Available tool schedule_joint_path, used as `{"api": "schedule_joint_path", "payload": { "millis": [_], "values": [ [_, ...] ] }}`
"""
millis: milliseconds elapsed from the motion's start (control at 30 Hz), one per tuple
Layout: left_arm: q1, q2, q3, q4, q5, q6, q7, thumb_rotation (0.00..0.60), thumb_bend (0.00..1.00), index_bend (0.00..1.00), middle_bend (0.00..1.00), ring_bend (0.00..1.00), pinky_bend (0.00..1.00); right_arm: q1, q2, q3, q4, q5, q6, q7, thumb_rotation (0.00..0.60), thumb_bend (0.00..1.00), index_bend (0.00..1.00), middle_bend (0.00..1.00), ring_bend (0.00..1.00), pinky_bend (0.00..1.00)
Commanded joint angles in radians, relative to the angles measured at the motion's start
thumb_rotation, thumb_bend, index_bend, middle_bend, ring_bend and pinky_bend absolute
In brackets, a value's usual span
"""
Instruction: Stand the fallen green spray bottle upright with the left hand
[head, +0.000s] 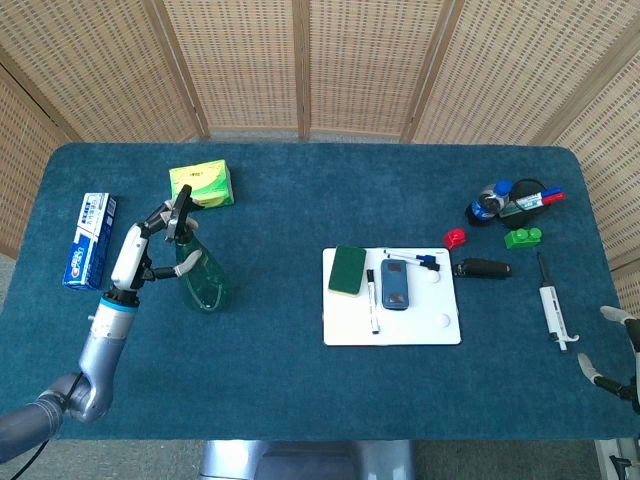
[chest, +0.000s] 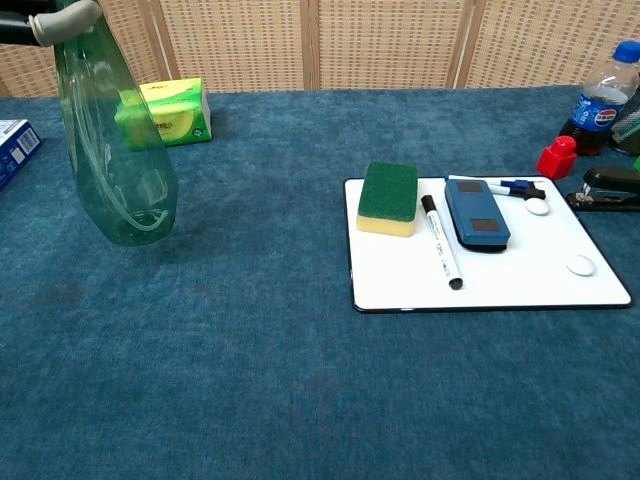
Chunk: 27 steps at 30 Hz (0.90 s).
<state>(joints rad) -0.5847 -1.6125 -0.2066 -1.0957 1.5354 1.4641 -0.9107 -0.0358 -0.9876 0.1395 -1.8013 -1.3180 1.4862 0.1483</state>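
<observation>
Head view: the left hand (head: 150, 240) sits at the left part of the blue carpeted tabletop (head: 300, 400). Its fingers (head: 178, 208) wrap the neck and black trigger head of the translucent green plastic spray bottle (head: 203, 283). The bottle is held in the air, leaning slightly, its body just below and to the right of the fingers. A yellow-green tissue pack (head: 202, 184) lies just above the fingers; a blue-and-white toothpaste box (head: 89, 240) lies to their left, apart from the hand. Well to the right of the fingers lies a white rectangular board (head: 391, 310) carrying a green sponge (head: 347, 270), a black marker (head: 371, 300) and a blue eraser block (head: 397, 283). Only part of the right hand (head: 615, 370) shows at the lower right edge; its fingers appear apart, touching nothing visible, but the exact state cannot be told.

Chest view: the green bottle (chest: 110, 150) hangs above the tabletop (chest: 300, 400) at the left, base down and top tilted slightly left. One grey finger (chest: 65, 20) presses on the bottle's neck at the upper left corner; the rest of the hand is out of frame. The tissue pack (chest: 170, 110) lies behind the bottle, partly seen through it. The board (chest: 490, 275) lies well to the right.
</observation>
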Motion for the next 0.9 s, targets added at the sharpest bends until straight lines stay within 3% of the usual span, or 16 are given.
{"api": "schedule_joint_path", "payload": {
  "millis": [33,267,400,600,900],
  "values": [
    [0.010,-0.040,0.012,0.049,0.021,0.038,-0.023,0.600,0.43,0.43,0.42,0.45,0.64,0.001,-0.001,0.000,0.000,0.001,-0.001,0.000,0.600,0.31,0.24,0.30,0.02,0.06],
    [0.027,-0.106,0.042,0.145,0.044,0.080,-0.045,0.600,0.42,0.43,0.42,0.44,0.64,0.002,0.000,0.000,0.001,0.005,-0.003,0.003,0.600,0.31,0.24,0.30,0.02,0.06],
    [0.033,-0.139,0.056,0.196,0.056,0.102,-0.049,0.600,0.43,0.43,0.42,0.43,0.57,0.004,-0.001,-0.001,0.001,0.005,-0.004,0.004,0.600,0.31,0.24,0.30,0.02,0.06],
    [0.042,-0.174,0.064,0.247,0.068,0.141,-0.061,0.599,0.43,0.43,0.41,0.42,0.58,0.003,-0.001,-0.002,0.002,0.004,-0.001,0.007,0.600,0.31,0.24,0.30,0.02,0.06],
    [0.064,-0.190,0.073,0.274,0.070,0.183,-0.070,0.510,0.42,0.39,0.37,0.37,0.54,0.003,0.000,-0.003,0.002,-0.002,0.003,0.012,0.600,0.31,0.24,0.30,0.02,0.06]
  ]
}}
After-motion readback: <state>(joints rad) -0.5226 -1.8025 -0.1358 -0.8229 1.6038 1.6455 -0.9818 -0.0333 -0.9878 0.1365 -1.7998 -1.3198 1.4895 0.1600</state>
